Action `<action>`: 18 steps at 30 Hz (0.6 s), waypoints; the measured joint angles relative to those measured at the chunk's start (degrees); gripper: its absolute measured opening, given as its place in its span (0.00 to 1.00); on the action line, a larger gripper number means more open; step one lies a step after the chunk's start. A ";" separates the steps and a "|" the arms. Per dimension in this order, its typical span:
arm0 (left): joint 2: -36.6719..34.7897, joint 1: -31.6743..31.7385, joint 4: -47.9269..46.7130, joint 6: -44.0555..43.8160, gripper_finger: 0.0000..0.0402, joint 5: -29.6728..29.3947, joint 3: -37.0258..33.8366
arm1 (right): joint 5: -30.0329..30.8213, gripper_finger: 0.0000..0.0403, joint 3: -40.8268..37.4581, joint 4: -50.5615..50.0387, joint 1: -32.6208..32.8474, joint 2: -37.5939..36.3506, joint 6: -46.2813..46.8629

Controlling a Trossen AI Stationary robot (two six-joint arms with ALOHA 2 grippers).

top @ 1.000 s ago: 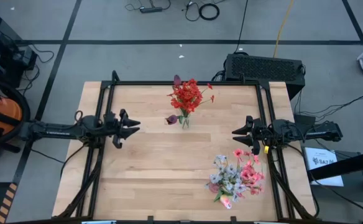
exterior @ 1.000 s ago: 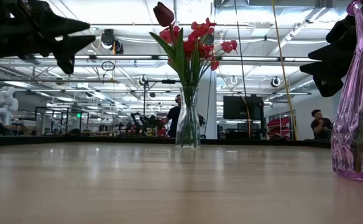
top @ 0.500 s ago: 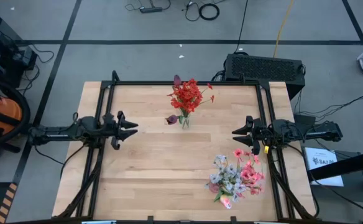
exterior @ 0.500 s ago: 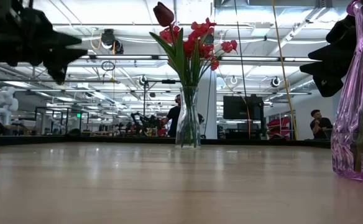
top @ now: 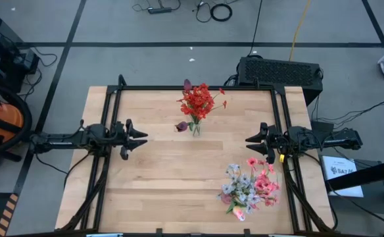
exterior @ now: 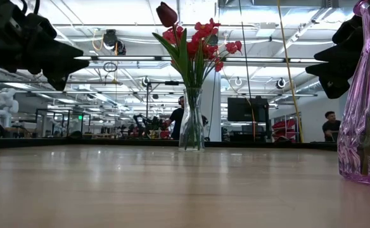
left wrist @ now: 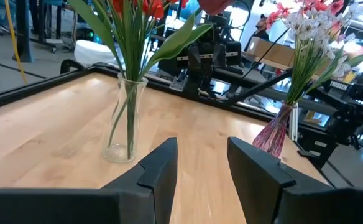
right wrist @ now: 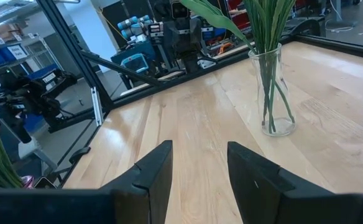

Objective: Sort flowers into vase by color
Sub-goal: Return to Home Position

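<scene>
You see both arms at the table's sides, left gripper (top: 143,137) and right gripper (top: 249,139) with fingers apart, holding nothing. Red flowers (top: 197,102) stand in the clear vase (exterior: 192,120). Pink and white flowers (top: 250,186) mostly hide the purple vase (exterior: 362,114) from above, and the low view crops it.

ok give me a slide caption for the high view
Red flowers in clear vase, pink and white flowers in purple vase; left gripper and right gripper open, empty.

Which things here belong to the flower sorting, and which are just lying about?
Job: red flowers, clear vase, pink and white flowers, purple vase, left gripper, right gripper (both open, empty).
Lying about: black box, floor cables, paper sheet.
</scene>
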 joint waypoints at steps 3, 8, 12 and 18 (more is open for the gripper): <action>0.00 0.00 0.17 0.00 0.37 -0.02 0.00 | 0.00 0.36 0.00 0.00 0.00 0.00 -0.01; 0.00 0.00 0.53 -0.02 0.37 -0.02 0.00 | 0.00 0.36 0.00 0.00 0.02 0.00 -0.02; 0.00 0.00 0.57 -0.04 0.37 -0.02 0.00 | 0.00 0.36 0.00 0.00 0.00 0.00 0.00; 0.00 0.00 0.66 -0.09 0.37 -0.02 0.00 | 0.00 0.36 0.00 0.00 0.02 0.00 0.00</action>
